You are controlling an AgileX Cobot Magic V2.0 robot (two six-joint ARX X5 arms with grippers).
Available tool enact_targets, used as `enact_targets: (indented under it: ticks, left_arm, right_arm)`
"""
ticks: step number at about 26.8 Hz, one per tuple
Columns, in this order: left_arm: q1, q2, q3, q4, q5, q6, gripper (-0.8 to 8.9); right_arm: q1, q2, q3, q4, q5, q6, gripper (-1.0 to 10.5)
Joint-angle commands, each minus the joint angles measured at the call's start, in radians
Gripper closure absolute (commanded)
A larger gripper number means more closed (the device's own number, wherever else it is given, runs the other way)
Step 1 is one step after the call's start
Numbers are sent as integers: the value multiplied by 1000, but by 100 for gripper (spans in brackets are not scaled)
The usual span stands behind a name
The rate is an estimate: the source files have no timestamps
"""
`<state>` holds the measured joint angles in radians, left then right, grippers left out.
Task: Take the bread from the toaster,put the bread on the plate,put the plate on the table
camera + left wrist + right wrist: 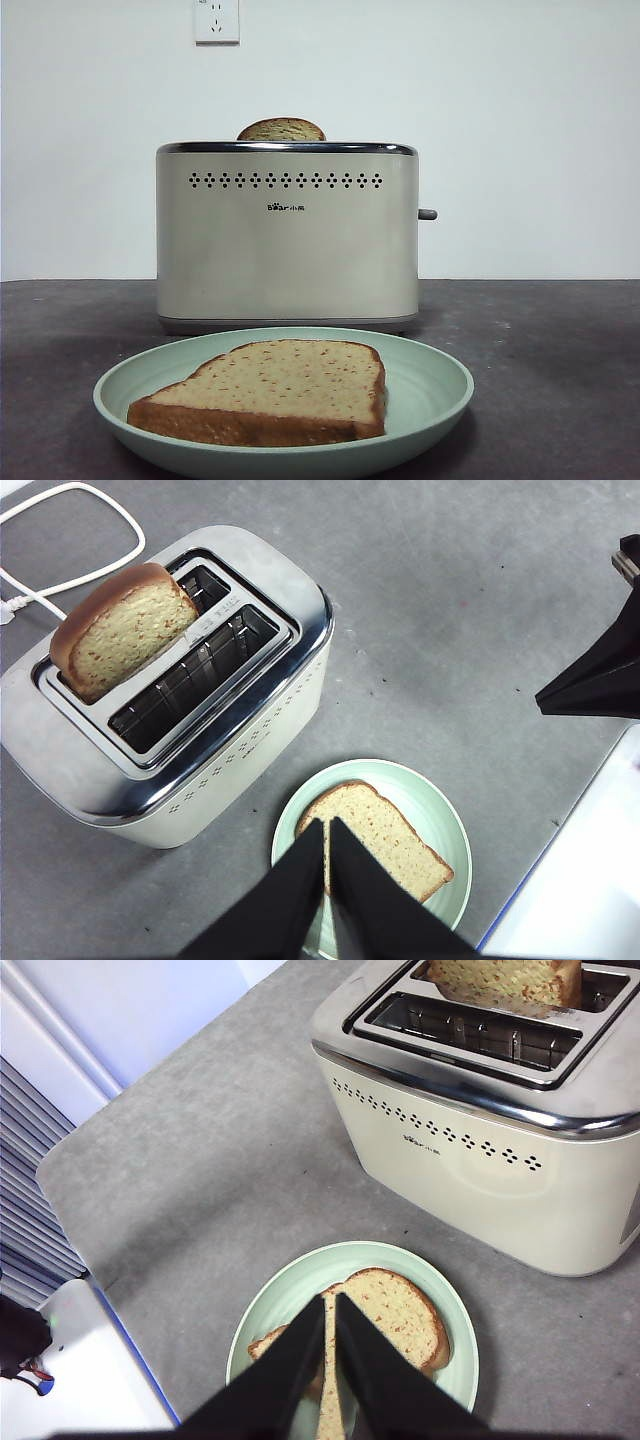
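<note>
The bread (pixel 270 385) lies flat on the mint-green plate (pixel 440 385), which rests on the table (pixel 550 340) in front of the cream toaster (pixel 285 250). A second slice (pixel 281 130) stands in the toaster's rear slot with only its domed top showing. My left gripper (pixel 327 825) is shut and empty, high above the plate (pixel 440 800) and bread (pixel 390 830). My right gripper (pixel 330 1300) is shut and empty, high above the plate (pixel 300 1280) and bread (pixel 400 1315). Neither gripper shows in the front view.
A white cable (pixel 90 540) loops on the table behind the toaster (pixel 250 740). The other arm's black tip (pixel 600 670) shows in the left wrist view. A white surface with a blue edge (pixel 590 880) borders the table. A wall socket (pixel 217 20) is above the toaster.
</note>
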<state>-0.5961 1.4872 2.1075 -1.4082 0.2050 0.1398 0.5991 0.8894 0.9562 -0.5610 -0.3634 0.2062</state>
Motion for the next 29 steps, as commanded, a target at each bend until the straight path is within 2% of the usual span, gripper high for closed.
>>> enact_targets:
  ticks: [1,6,10,12,15,18,21,24,29]
  left_arm:
    - [-8,7,32,-6,-3,-3,806]
    - [15,-6,32,20,-27,4,806]
    - [125,-140,-26,193,-19,1,806]
    - [215,-272,-176,330,-14,1,806]
    - [361,-518,-526,581,-15,3,806]
    - [484,-729,-821,792,-72,5,806]
    - [552,-874,-1019,938,-128,4,806]
    - [604,-1004,-1201,1060,-132,-1,806]
    - [655,-1145,-1430,1160,-142,-11,806]
  right_arm:
    - [5,2,8,11,1,-11,942]
    - [5,2,8,11,2,-11,942]
    - [5,2,8,11,1,-11,942]
    - [5,2,8,11,2,-11,942]
    - [5,2,8,14,2,-11,942]
    - [5,2,8,14,2,-11,942]
    - [5,2,8,14,2,-11,942]
    - [5,2,8,14,2,-11,942]
    - [5,2,8,14,2,-11,942]
